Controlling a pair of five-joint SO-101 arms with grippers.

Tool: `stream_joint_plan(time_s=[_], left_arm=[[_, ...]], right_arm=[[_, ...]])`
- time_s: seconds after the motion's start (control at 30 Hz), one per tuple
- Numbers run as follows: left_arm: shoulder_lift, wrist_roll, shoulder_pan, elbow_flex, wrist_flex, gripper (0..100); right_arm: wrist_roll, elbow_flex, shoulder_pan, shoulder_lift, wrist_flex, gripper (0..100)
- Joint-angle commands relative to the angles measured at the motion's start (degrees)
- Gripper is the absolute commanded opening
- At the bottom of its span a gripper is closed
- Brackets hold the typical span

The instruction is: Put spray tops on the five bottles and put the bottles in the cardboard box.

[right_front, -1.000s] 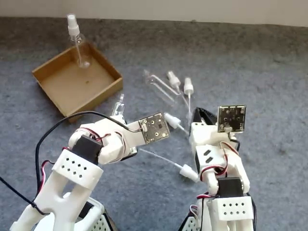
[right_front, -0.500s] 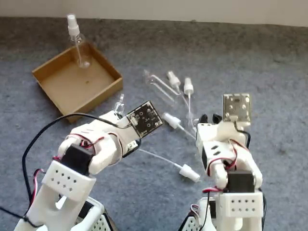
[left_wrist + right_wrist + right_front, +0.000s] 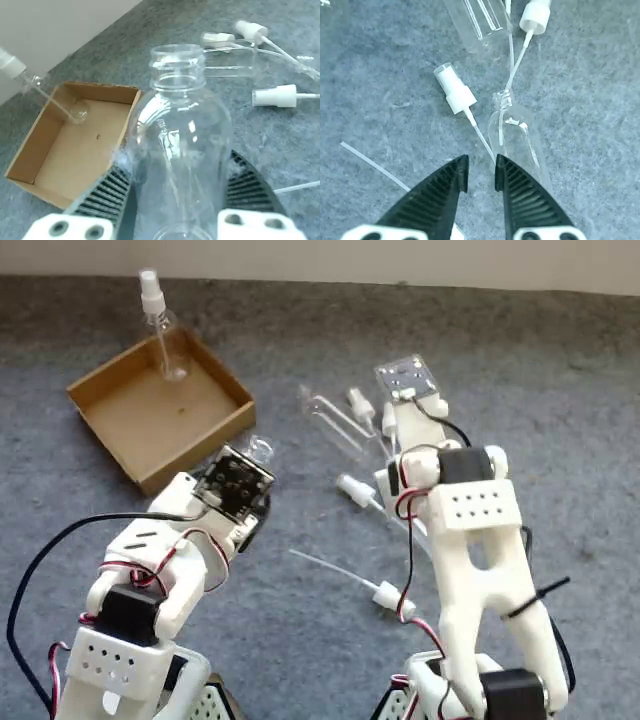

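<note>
One of five looks done: a capped bottle leans in the far corner of the cardboard box. Your left gripper is clamped on an open-necked bottle, upright and near the box, with no spray top on it yet. Your right gripper has its jaws a narrow gap apart with nothing between them. It hangs over a loose spray top whose dip tube runs toward that gap, and an uncapped bottle lies just beside it. A second spray top and a bare bottle lie farther out. A third spray top sits on the grey carpet near the right arm's base. My read: four cappings and four drops into the box are left, and the held bottle looks next to cap. I can't pick out the fifth bottle for sure in the clutter.
</note>
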Motion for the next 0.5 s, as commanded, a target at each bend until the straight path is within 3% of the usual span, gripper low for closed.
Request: stream_joint_plan(time_s=[0.0, 0.27, 0.4, 0.47], left_arm=[[-2.86, 1.76, -1.01, 1.54, -3.43, 6], [-8.75, 2.20, -1.45, 7.25, -5.19, 6], [-14.11, 9.93, -5.67, 9.98, -5.10, 6], [-17.01, 9.76, -7.16, 11.38, -5.01, 6]], right_arm=[[8.09, -5.85, -0.92, 3.56, -0.92, 9.4], [17.32, -6.73, -6.90, 12.35, -1.45, 9.5], [21.10, -6.73, -7.78, 15.25, -5.23, 9.6], [22.15, -7.60, -7.78, 16.48, -6.02, 10.7]])
